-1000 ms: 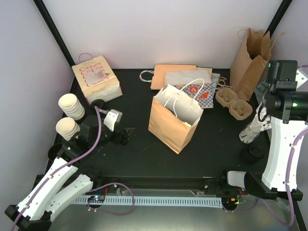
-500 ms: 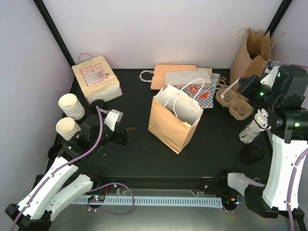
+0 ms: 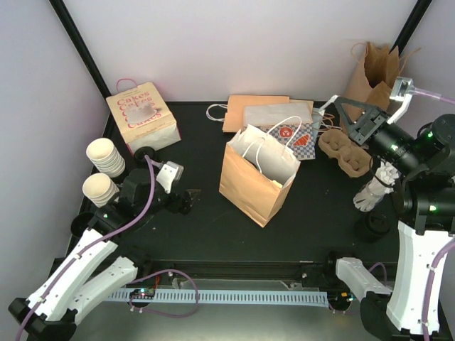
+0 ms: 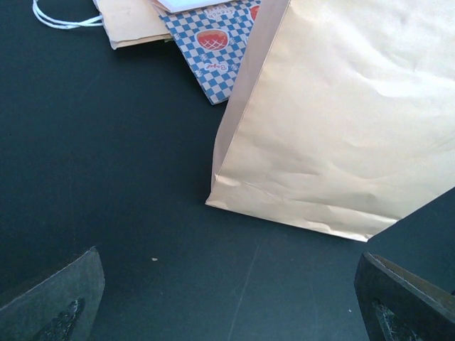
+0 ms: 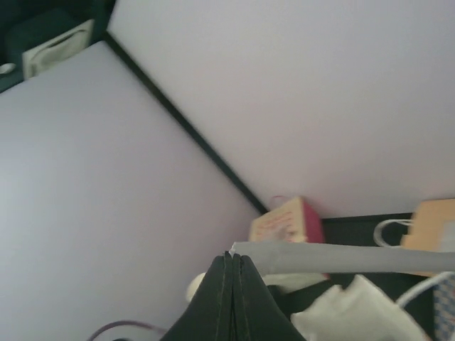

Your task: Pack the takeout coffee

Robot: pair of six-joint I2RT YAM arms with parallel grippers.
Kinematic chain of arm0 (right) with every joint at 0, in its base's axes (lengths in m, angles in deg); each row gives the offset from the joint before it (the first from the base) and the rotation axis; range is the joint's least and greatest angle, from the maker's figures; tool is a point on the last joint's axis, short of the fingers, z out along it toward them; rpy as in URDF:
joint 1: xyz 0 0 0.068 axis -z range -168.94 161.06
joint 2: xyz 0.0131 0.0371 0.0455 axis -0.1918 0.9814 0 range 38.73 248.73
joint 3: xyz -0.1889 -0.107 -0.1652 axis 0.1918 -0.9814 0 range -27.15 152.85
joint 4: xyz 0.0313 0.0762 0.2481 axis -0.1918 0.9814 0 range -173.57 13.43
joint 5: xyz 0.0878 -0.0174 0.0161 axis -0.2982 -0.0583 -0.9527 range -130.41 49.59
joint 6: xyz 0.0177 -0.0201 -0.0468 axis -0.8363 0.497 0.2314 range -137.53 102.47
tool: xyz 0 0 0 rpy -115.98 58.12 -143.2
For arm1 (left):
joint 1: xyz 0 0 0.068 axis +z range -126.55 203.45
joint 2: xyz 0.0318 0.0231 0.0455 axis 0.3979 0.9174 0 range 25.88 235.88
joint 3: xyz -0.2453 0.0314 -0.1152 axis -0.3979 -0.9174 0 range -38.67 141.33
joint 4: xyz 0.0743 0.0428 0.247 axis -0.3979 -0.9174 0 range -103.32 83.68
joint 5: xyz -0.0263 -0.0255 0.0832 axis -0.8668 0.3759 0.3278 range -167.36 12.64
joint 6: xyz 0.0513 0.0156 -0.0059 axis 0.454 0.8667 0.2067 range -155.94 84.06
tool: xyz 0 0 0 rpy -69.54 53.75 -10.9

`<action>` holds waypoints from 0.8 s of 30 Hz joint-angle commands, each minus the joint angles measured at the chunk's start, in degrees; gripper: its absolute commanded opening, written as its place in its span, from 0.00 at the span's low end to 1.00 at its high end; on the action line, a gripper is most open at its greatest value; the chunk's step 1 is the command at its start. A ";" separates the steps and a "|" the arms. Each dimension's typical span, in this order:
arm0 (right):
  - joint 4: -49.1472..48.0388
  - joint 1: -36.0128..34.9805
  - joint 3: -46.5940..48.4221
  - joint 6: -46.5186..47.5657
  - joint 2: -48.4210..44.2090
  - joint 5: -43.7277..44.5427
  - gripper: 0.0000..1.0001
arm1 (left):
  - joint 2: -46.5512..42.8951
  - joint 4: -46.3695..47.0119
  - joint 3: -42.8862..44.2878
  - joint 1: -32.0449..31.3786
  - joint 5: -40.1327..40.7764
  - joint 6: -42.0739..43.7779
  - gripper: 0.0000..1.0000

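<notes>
Swinging up since a sec ago: R arm (image 3: 416, 249) is lifting off the right edge, and my right pincer (image 3: 335, 105) is now pointing toward the far-left corner, high over the cup carrier (image 3: 346, 153) near the far-right corner. L arm (image 3: 78, 263) isn't moving. In the wrist view the right pincer's fingers are pressing together w/ no gap showing, nipping one end of a pale flat strip (image 5: 341, 258) that is sticking out sideways. My left pincer (image 3: 185, 201) is sitting low toward the left edge, fingers spread wide w/ nothing between them, facing the base of the standing paper bag (image 3: 256, 177) mid-table.

As for the takeout coffee (image 3: 373, 226), I'm reading it as the dark round shape near the right edge, toward the near-right corner. That is prob. the black lid seen from above, but no cream wall is showing, so it could be a loose lid instead. Going by that, it's lying below and nearward of the right pincer, well apart from it, and the R arm is clearly nearer. The left pincer is sitting across the table, beyond the bag. The cup's long axis is standing vertical. So I'm judging the next grab as needing a descent toward the near-right corner, w/ the strip let go first. The bag mouth is gaping upward, leftward of the cup.
</notes>
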 commanded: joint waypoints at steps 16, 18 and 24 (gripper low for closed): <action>-17.11 -4.07 -5.98 -9.45 4.54 -21.14 0.01 | 0.92 1.27 -0.07 0.40 -1.16 1.05 0.99; -14.03 -5.04 -7.27 -7.06 4.28 -20.77 0.01 | 1.00 1.23 -0.08 0.40 -1.10 1.05 0.99; -4.94 -8.91 -12.88 -0.40 3.29 -17.47 0.01 | 1.52 1.36 -0.03 0.40 -1.39 1.13 0.99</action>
